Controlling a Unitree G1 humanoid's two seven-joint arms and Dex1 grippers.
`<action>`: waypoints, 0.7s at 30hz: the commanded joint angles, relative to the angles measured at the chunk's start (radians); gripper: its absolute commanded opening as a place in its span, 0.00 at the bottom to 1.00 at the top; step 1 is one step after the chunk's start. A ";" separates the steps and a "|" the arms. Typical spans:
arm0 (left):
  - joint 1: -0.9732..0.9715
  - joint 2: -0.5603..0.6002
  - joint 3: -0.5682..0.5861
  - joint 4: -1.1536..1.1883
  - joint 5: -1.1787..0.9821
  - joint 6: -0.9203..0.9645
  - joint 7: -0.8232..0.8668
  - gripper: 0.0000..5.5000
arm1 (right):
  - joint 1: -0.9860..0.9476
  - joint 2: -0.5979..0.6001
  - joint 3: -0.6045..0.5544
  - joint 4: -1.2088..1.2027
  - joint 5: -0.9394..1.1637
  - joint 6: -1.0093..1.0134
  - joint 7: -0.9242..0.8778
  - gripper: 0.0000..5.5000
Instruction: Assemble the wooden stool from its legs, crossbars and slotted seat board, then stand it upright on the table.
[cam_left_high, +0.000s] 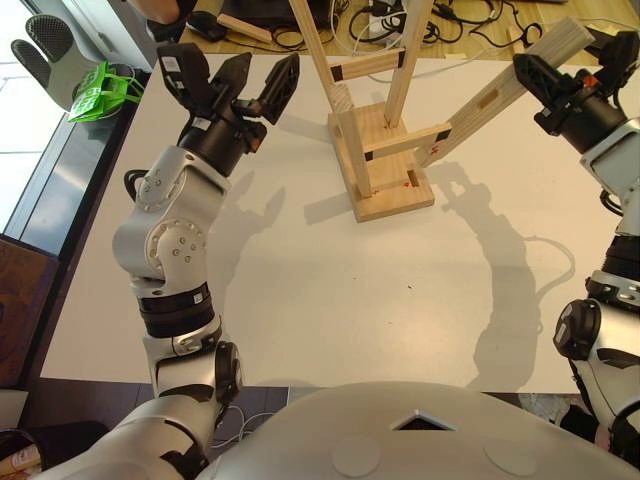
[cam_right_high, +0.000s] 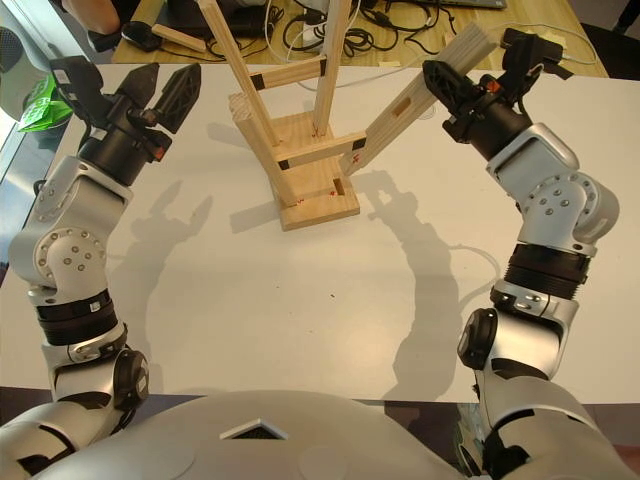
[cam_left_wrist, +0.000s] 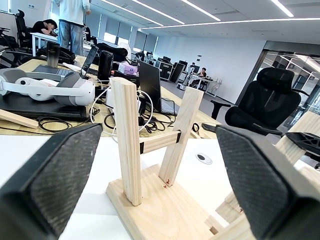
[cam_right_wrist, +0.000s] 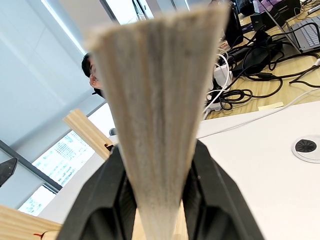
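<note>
Wooden seat board (cam_left_high: 395, 195) lies flat on the white bench (cam_left_high: 350, 300) with three legs (cam_left_high: 320, 60) standing in it and two crossbars, so the stool seems about half built and not yet stood upright. Right pincer (cam_left_high: 537, 85) is clamped on a tilted fourth leg (cam_left_high: 490, 100) whose lower end meets the board's corner; left pincer (cam_left_high: 235, 80) hangs wide apart beside the stool, touching nothing.

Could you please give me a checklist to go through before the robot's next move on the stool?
1. Right gripper shut on the tilted leg: ok.
2. Left gripper open and touching nothing: ok.
3. Seat board flat on the table: ok.
4. Three legs upright in the board: ok.
5. Tilted leg's lower end seated in the board: cannot tell.
</note>
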 joint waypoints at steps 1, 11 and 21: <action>-0.008 -0.006 0.002 -0.011 0.000 0.001 0.010 0.76 | 0.012 -0.004 0.014 -0.015 -0.018 -0.005 0.014 0.18; -0.007 -0.005 0.002 -0.011 0.004 -0.003 0.012 0.76 | 0.013 -0.010 0.025 -0.009 -0.048 -0.010 0.037 0.18; 0.001 -0.017 0.004 -0.022 -0.001 -0.005 0.020 0.76 | 0.001 -0.018 0.028 0.000 -0.064 -0.004 0.054 0.18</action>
